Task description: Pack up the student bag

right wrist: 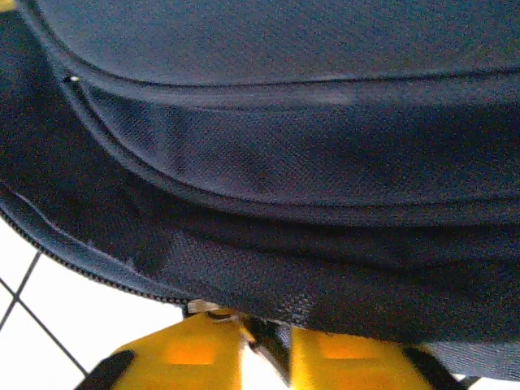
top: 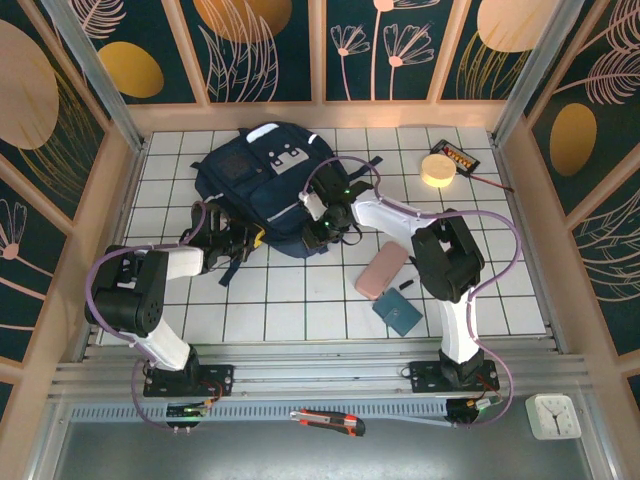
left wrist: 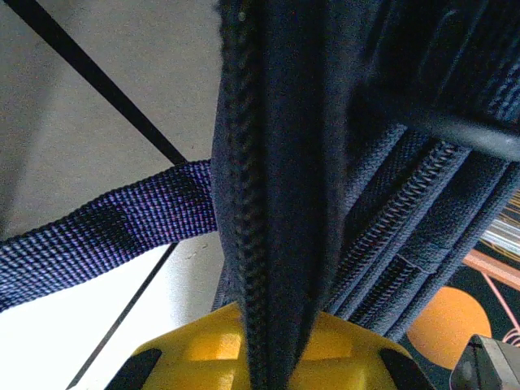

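Observation:
The student bag (top: 262,180), navy blue with white-grey patches, lies at the back middle of the tiled table. My left gripper (top: 243,238) is at the bag's near-left edge. In the left wrist view its yellow fingers (left wrist: 188,351) are shut on a zippered fabric edge of the student bag (left wrist: 276,187), and a blue strap (left wrist: 106,227) runs off to the left. My right gripper (top: 322,232) is at the bag's near-right edge. In the right wrist view its yellow fingers (right wrist: 191,357) stand almost together, with a dark zipper pull (right wrist: 270,340) pinched between them under the bag's fabric (right wrist: 284,162).
A pink case (top: 380,272), a teal wallet (top: 398,312) and a small black item (top: 405,287) lie near the right arm. A tape roll (top: 437,169) and a black box (top: 458,157) sit at the back right. A utility knife (top: 330,421) and a white clock (top: 552,415) lie below the table's edge.

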{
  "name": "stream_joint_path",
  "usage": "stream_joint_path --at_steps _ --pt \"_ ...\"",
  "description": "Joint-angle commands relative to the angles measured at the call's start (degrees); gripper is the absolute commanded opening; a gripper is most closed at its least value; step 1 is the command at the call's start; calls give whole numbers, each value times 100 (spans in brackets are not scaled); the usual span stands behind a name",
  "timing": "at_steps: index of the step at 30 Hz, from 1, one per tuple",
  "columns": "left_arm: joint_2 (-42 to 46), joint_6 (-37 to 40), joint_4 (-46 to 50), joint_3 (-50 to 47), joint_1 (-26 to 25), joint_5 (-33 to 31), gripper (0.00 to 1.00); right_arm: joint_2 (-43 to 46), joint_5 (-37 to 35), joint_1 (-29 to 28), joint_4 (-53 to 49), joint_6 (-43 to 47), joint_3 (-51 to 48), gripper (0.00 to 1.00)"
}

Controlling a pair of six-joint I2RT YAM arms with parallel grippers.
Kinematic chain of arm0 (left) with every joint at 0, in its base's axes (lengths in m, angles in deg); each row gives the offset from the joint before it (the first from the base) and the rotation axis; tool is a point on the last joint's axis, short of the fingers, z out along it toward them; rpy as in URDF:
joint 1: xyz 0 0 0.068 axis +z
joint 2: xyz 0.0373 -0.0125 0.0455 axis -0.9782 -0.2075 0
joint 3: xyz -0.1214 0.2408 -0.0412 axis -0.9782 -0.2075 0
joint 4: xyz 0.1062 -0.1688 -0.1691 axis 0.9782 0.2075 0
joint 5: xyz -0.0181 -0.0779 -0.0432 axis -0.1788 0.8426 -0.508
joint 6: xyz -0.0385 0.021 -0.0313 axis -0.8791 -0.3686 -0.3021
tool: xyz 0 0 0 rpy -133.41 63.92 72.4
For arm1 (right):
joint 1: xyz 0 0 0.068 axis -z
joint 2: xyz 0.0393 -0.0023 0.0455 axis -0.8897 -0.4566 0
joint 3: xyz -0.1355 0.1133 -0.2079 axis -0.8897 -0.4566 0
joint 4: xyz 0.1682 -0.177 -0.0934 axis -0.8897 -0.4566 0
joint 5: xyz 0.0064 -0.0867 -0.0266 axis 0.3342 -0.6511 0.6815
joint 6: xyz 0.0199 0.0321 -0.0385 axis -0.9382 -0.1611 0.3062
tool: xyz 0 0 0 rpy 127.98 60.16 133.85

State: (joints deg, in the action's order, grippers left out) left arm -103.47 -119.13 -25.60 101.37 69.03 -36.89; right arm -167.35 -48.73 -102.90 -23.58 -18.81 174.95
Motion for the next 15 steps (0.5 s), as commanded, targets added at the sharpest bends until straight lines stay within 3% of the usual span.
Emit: stream_joint_path --at_steps 1,4,15 --pt "-31 110 -48 264 56 100 0 -78 -238 -16 -23 35 -182 11" --pt "-29 146 -1 295 63 91 0 -21 -308 -10 8 17 -272 0" --pt "90 911 891 518 408 -249 0 597 -940 334 -233 -174 -844 0"
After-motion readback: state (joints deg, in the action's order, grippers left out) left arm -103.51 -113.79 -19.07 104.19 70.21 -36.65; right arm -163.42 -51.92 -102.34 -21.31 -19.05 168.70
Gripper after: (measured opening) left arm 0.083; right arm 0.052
